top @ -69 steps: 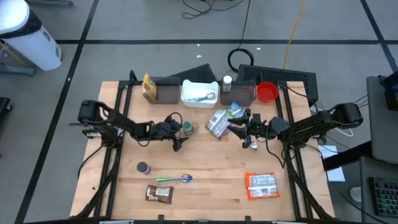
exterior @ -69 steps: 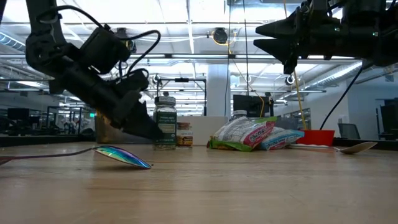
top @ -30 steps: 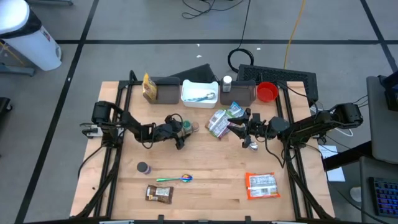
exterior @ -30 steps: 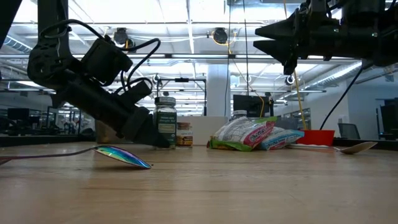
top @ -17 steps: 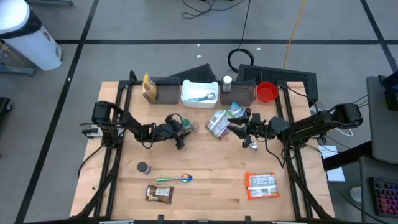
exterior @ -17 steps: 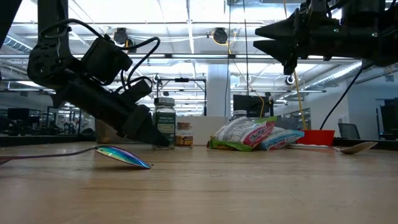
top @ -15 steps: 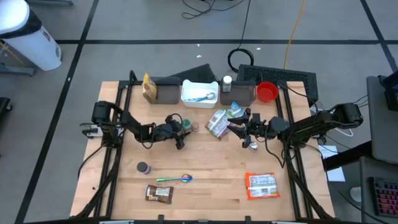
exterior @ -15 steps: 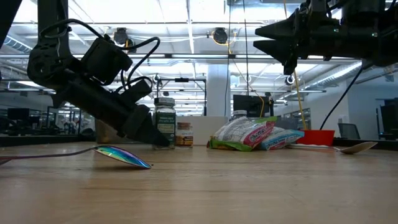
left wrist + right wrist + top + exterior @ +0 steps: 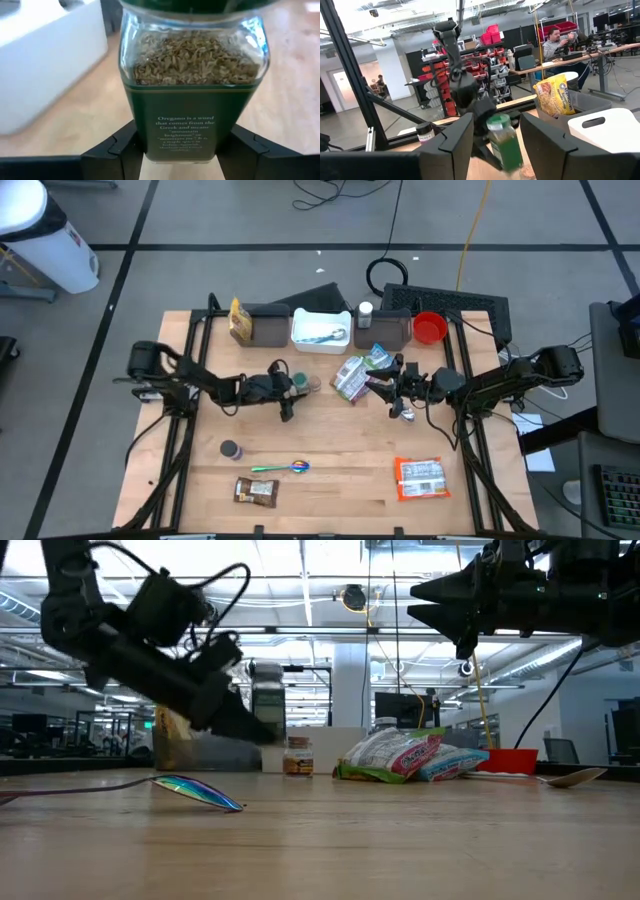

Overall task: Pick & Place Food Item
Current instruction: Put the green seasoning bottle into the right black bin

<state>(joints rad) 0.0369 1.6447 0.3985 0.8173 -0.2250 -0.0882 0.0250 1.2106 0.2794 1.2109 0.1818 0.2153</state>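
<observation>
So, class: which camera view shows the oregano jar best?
The left wrist view: the oregano jar fills the picture between the left gripper fingers, label readable. The low view shows it lifted off the table, blurred. The right wrist view shows it small and blurred. The high view shows only its lid.

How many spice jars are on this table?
4 that I can see. The oregano jar is lifted off the wood in the left tool, a smaller jar stands just beside it, a dark-lidded jar stands nearer the front, and a white-lidded jar is in the grey bin at the back.
</observation>
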